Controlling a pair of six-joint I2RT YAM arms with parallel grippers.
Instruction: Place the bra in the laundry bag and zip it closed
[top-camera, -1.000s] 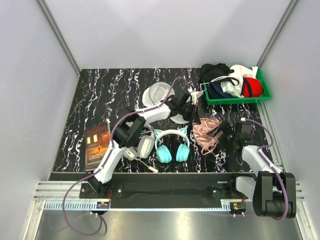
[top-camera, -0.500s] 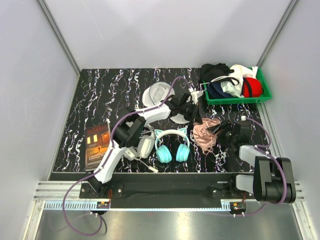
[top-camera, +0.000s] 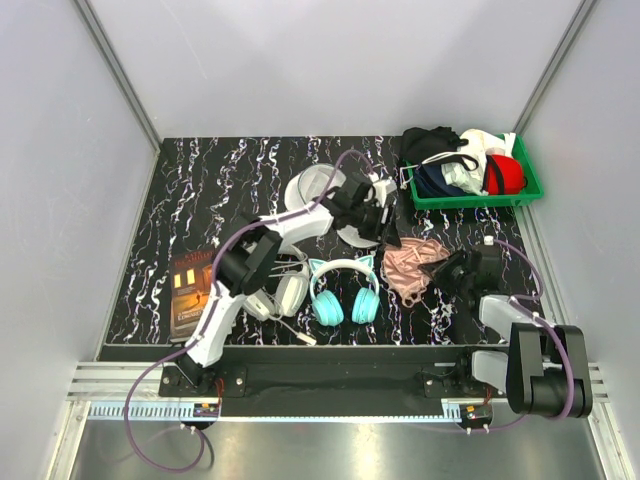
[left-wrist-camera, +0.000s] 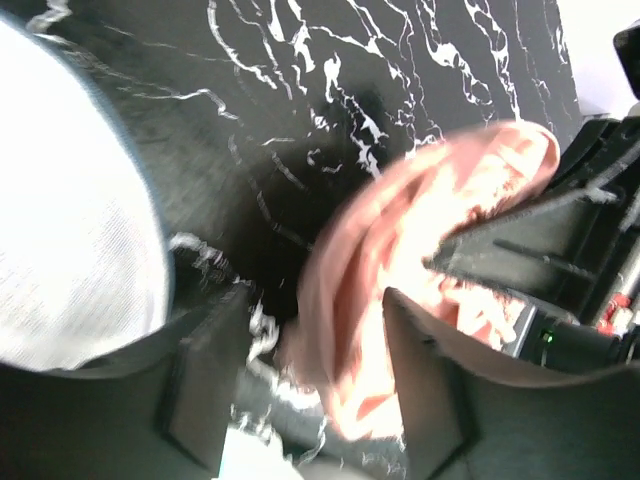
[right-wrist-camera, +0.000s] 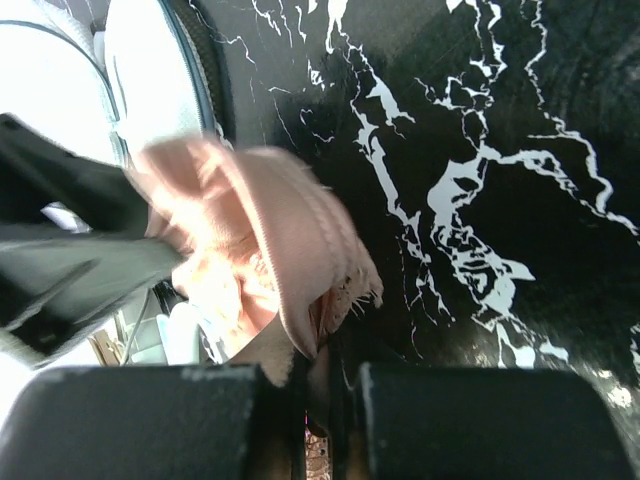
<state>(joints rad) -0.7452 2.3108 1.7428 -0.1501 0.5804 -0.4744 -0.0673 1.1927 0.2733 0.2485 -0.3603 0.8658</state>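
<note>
Over the last second your right hand slid in toward the bra and the cloth bunched up against it, so the pick-up looked under way and the bagging not yet begun. That hand was clamped on a fold of the bra, which lay on the surface near the laundry bag, not in it. Your left hand was spread wide, gripping nothing, with blurred pink cloth between its fingers.

Left jaws apart, right jaws pinched tight.
</note>
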